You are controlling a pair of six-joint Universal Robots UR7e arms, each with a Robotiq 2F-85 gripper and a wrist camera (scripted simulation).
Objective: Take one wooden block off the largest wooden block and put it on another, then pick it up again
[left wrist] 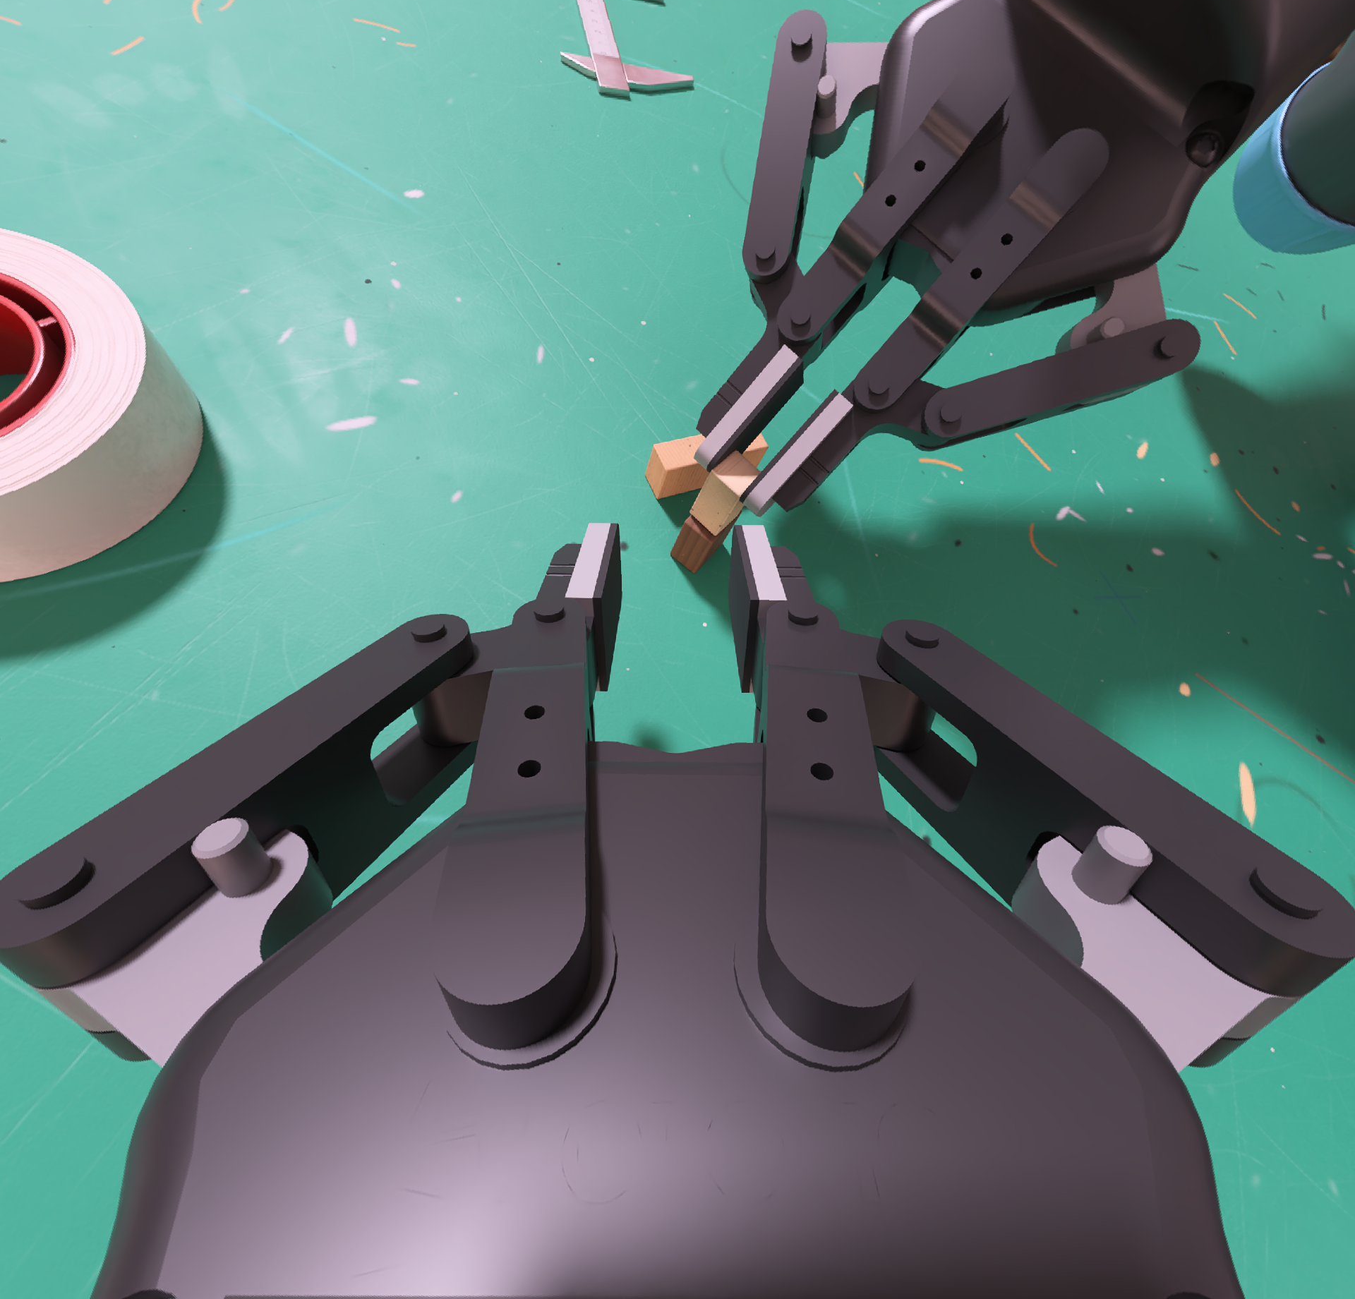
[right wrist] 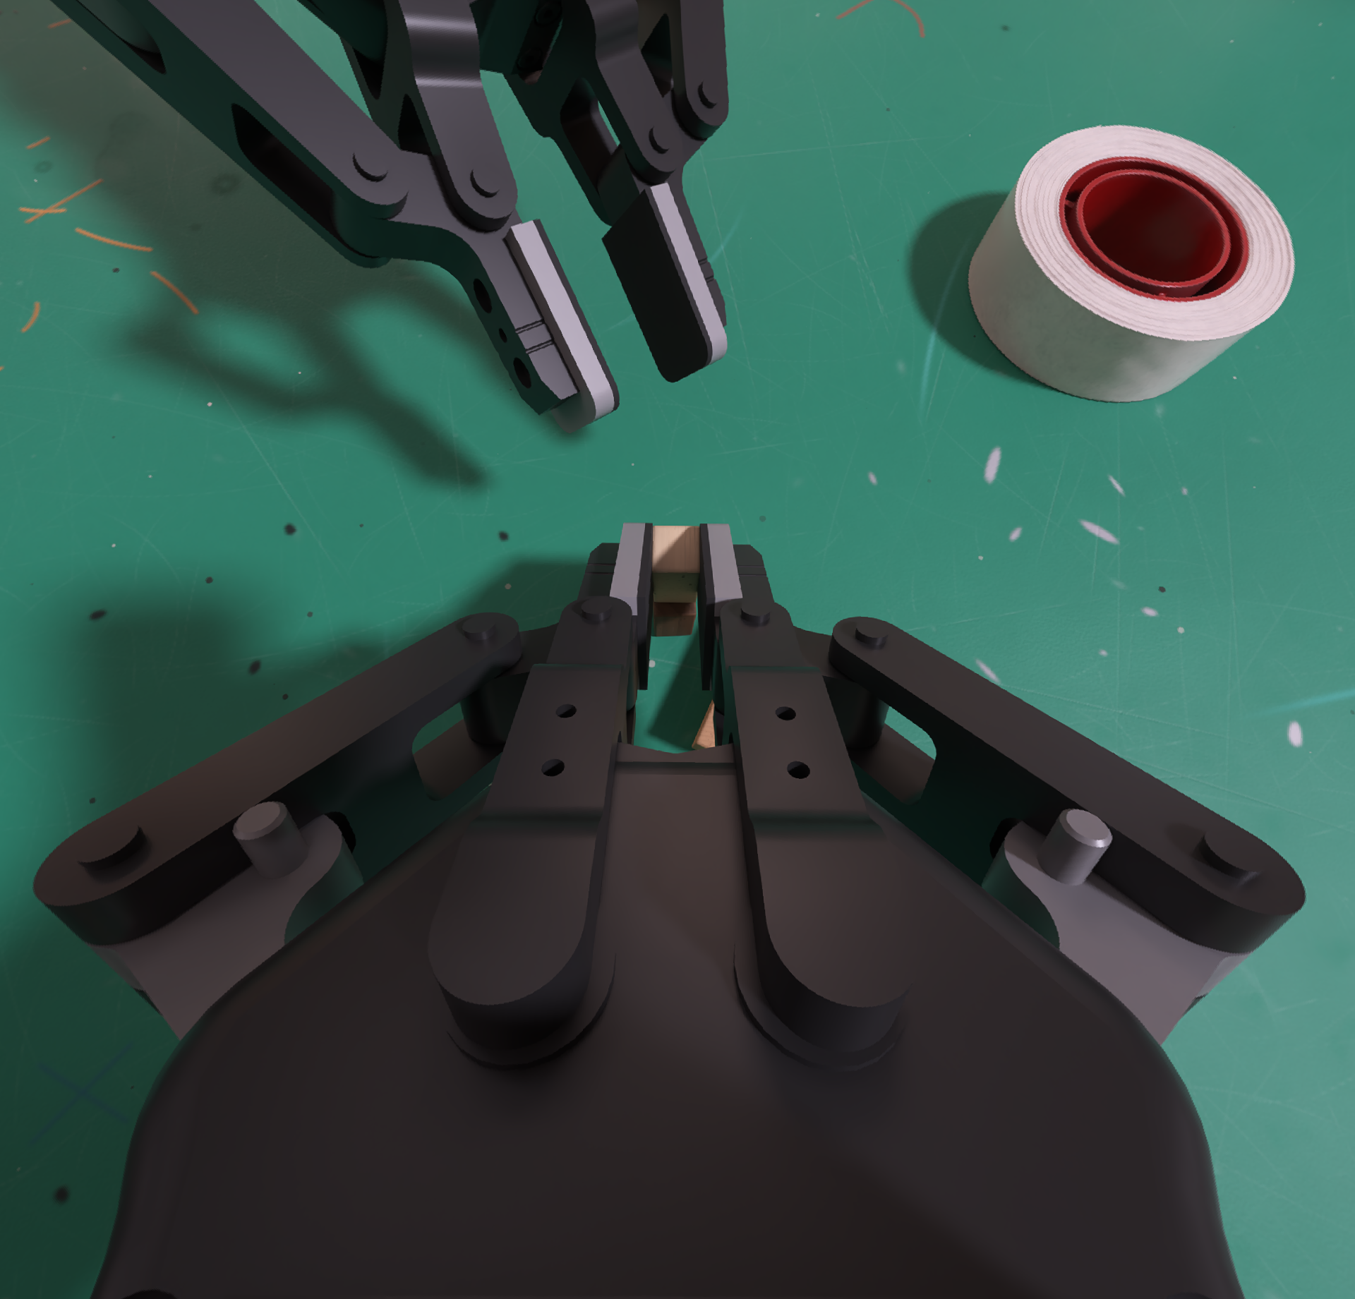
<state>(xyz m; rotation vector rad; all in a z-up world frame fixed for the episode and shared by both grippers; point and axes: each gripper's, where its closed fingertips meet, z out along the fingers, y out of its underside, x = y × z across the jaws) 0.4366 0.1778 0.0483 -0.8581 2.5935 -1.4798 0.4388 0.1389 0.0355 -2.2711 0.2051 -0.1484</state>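
Three small wooden blocks are clustered on the green mat. My right gripper (left wrist: 733, 476) is shut on a pale block (left wrist: 718, 505), which is also seen between the pads in the right wrist view (right wrist: 673, 547). The pale block sits over a dark brown block (left wrist: 693, 547); I cannot tell whether they touch. A light orange block (left wrist: 669, 468) lies just behind them. In the right wrist view the brown block (right wrist: 671, 615) shows under the held one. My left gripper (left wrist: 678, 556) is open and empty, just short of the blocks; it also shows in the right wrist view (right wrist: 638, 384).
A roll of white tape with a red core (left wrist: 88, 413) stands on the mat to the left, and shows at the upper right in the right wrist view (right wrist: 1129, 267). A metal caliper (left wrist: 608, 25) lies at the far edge. Chips and shavings are scattered over the mat.
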